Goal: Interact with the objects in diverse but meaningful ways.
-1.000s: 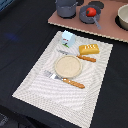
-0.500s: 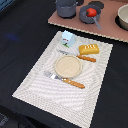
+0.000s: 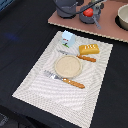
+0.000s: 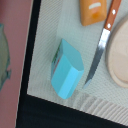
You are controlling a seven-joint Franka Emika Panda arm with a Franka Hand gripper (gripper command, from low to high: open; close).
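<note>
**Carton on mat, my gripper near the pink board**

Grey pot [image 3: 66, 8] sat on the pink board [image 3: 107, 30]; couldn't tell what was inside. Tomato [image 3: 88, 11] was in the grey pan next to it on the board. Pale-blue carton [image 4: 67, 75] stood at the placemat [image 3: 35, 82] corner, just beside the knife [image 4: 102, 42]. Bread loaf [image 3: 88, 48] lay near the plate [image 3: 67, 65], fork [image 3: 64, 79] on the plate's other side. My fingers were apart but clear in neither view, so I couldn't say whether they were touching anything.
</note>
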